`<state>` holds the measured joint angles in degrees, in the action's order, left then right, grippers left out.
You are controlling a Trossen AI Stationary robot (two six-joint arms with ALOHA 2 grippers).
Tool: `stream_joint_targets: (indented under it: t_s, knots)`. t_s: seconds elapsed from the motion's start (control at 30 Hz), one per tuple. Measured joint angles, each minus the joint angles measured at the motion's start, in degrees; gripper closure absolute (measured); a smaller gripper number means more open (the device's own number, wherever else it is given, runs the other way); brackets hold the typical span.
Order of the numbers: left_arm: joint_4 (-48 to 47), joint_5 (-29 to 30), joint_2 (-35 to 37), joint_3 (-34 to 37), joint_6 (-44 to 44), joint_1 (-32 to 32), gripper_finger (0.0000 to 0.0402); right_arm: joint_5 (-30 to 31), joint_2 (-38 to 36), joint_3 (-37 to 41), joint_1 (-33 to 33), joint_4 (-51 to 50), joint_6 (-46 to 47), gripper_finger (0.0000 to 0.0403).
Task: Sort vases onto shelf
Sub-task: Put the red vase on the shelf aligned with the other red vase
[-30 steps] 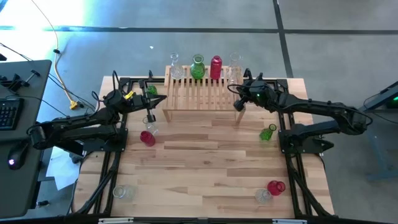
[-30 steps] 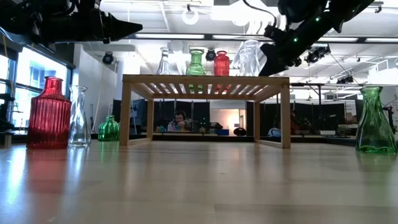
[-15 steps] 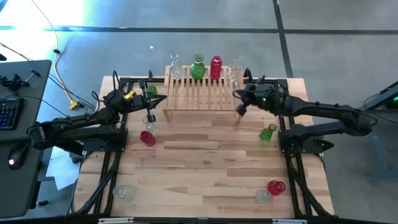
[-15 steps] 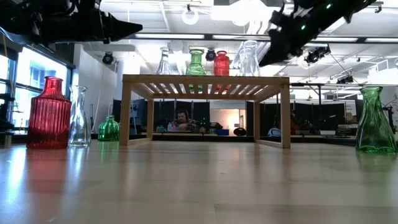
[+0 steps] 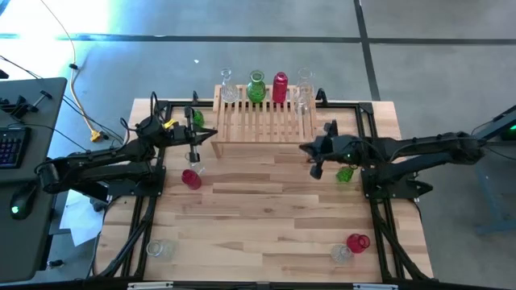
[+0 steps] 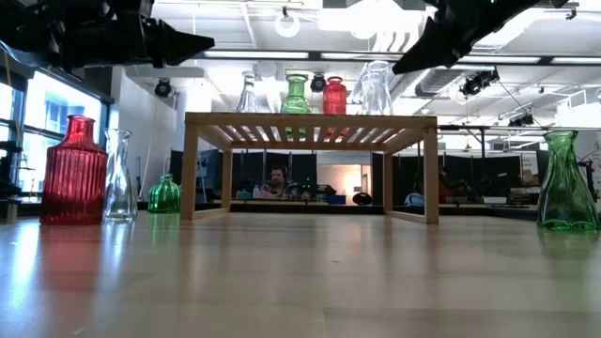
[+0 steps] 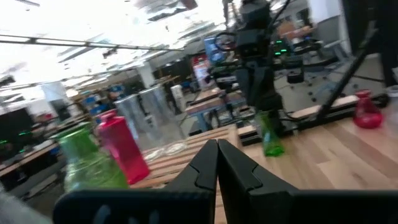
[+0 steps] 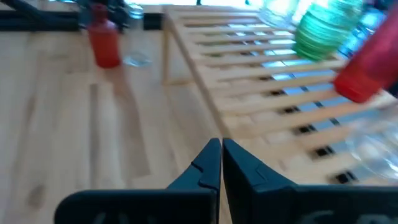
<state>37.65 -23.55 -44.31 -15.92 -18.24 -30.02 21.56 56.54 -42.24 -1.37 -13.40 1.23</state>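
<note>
— What sort of place is this?

— A robotics lab or workshop, in an open industrial hall. In the low view an exposed ceiling (image 6: pixel 282 56) fills the top of the frame, with white ducts, strip lights and hanging cameras.

— Anything else?

— Grey concrete floor (image 5: pixel 242 48) across the top of the high view, a yellow cable (image 5: pixel 81 105) trailing over it at upper left, and a desk with a keyboard (image 5: pixel 10 145) at the left edge. Centre of the low view, under the shelf (image 6: pixel 310 127), a person (image 6: pixel 276 178) sits far back among cluttered benches. The plank surface (image 5: pixel 266 217) is ringed by a black frame carrying two arms
</note>
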Motion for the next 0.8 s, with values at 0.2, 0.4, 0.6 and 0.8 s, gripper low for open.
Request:
stream_joint_targets:
  t_s: [0.2, 0.4, 0.6, 0.8]
  knots:
    - [-0.05, -2.08, 0.0, 0.0, -2.04, 2.03, 0.0402, 0.02, 4.1, 0.0, -3.35, 3.24, -0.17, 0.0402]
    - [-0.28, -1.83, -0.02, -0.7, -4.76, 3.27, 0.0402, 0.2, 8.83, 0.0, -4.4, 7.34, -0.04, 0.0402]
    - [-2.39, -1.67, -0.02, -1.49, -4.81, 3.26, 0.0401, -1.29, 14.74, 0.0, -4.31, 16.52, -0.25, 0.0402]
    - [-11.79, -3.92, 0.59, -4.95, -3.08, 4.85, 0.0401, -4.11, 21.37, 0.0, -4.59, 25.03, -4.71, 0.0402]
